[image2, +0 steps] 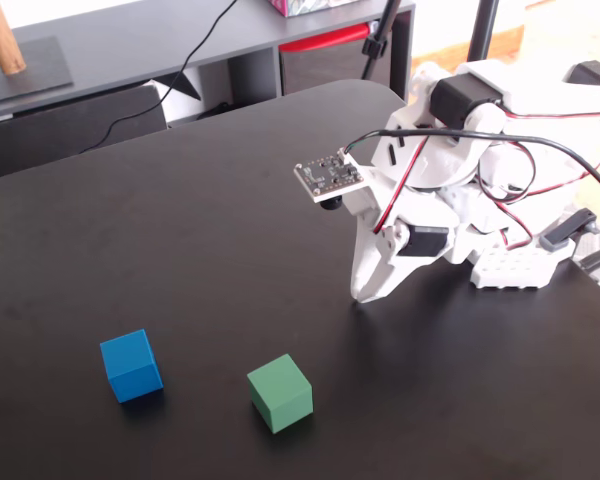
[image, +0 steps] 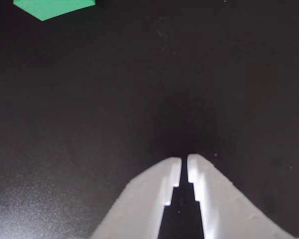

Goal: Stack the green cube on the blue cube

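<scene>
The green cube (image2: 280,392) rests on the black table in the fixed view, toward the front centre. Only its lower corner (image: 53,7) shows at the top left edge of the wrist view. The blue cube (image2: 131,365) sits to the green cube's left in the fixed view, a short gap apart; the wrist view does not show it. My white gripper (image2: 360,297) points down at the table, up and to the right of the green cube. Its fingertips (image: 184,162) nearly touch, with nothing between them.
The black table (image2: 180,230) ends at a curved far edge, with a grey shelf unit and cables behind it. My arm's base and red wiring (image2: 500,170) fill the right side. A wooden post stands on a board at the top left.
</scene>
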